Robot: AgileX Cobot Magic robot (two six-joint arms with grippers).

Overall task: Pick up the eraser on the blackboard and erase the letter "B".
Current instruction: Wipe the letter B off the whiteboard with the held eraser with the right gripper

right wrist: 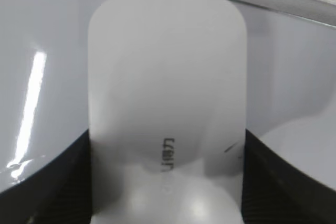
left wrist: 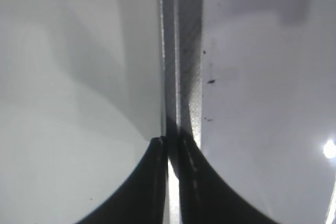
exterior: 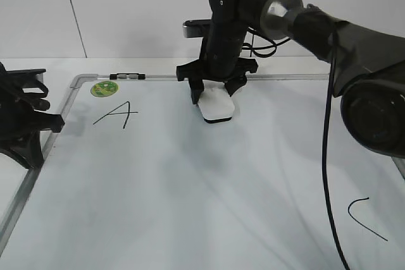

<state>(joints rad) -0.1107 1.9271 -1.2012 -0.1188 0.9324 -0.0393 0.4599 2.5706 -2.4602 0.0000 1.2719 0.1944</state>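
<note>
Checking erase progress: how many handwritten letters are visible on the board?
2. The "A" sits upper left by the green sticker; the "C" is lower right. No "B" shows; the eraser or right gripper may hide strokes.

Open blackboard (exterior: 190, 188) lies between the "A" (exterior: 117, 114) and the eraser (exterior: 217, 107).

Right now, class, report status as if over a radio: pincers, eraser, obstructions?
Right pincer shut on eraser, eraser down on blackboard. Left pincer shut, parked at board's left frame. No "B" visible; nothing in the way.
</note>
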